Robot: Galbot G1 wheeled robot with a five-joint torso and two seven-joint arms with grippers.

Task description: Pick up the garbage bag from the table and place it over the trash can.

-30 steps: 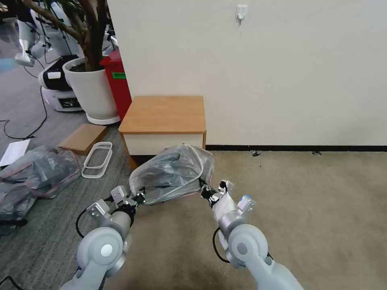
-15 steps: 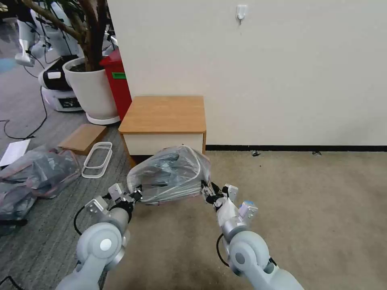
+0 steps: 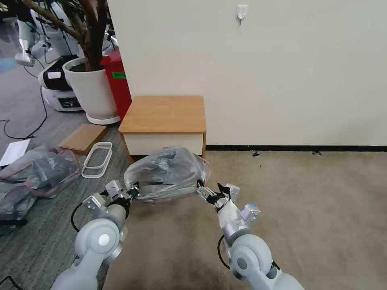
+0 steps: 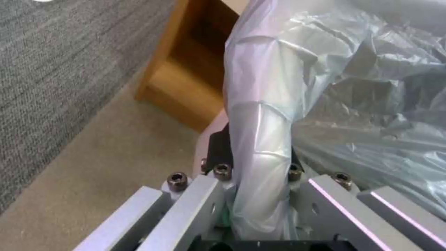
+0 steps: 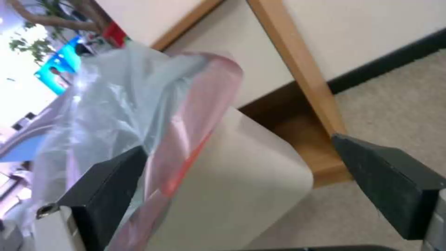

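Note:
The garbage bag (image 3: 165, 172), crinkly grey plastic with a pinkish edge, is draped over the trash can on the floor in front of the table (image 3: 163, 114). The can is mostly hidden under the plastic. Its cream wall (image 5: 251, 188) shows in the right wrist view beside the bag's pink rim (image 5: 186, 139). My left gripper (image 3: 132, 192) is shut on a bunched fold of the bag (image 4: 260, 146) at the bag's left side. My right gripper (image 3: 211, 192) is at the bag's right side, open, its black fingers (image 5: 385, 174) spread to either side of the can's corner.
A white planter pot (image 3: 92, 88) and a tall red bin (image 3: 119, 80) stand left of the table. A flat brown board (image 3: 82, 137), white frames (image 3: 98, 159) and a heap of similar bags (image 3: 36, 173) lie on the grey floor at left. Open beige carpet (image 3: 306, 201) lies to the right.
Both grippers have moved a little and the bag sits about the same over the can. The right gripper has opened and let go of the bag's rim.

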